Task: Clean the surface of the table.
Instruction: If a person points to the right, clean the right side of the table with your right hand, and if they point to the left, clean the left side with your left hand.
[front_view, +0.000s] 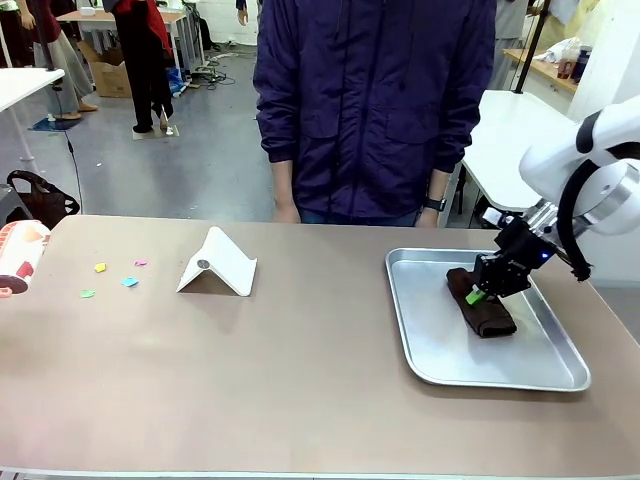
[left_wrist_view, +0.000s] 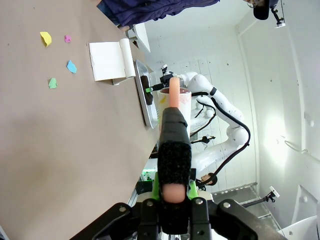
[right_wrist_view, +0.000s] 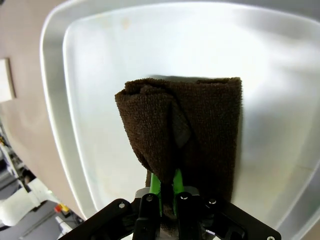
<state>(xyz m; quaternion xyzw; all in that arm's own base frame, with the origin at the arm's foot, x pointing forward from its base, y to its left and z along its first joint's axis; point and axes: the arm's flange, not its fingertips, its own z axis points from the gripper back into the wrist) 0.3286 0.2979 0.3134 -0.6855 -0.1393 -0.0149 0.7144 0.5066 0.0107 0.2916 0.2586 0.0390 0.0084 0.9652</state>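
Note:
The brownish table carries small paper scraps at its far left: yellow, pink, blue and green. A dark brown cloth lies folded in a silver tray on the right. My right gripper is shut on the cloth's far end; in the right wrist view the cloth bunches over that gripper. At the table's left edge is a lint roller. In the left wrist view my left gripper is shut on the handle of this roller.
A white folded card stand sits just right of the scraps. A person in a dark blue jacket stands at the far edge, hands down by the table. A white table stands behind on the right.

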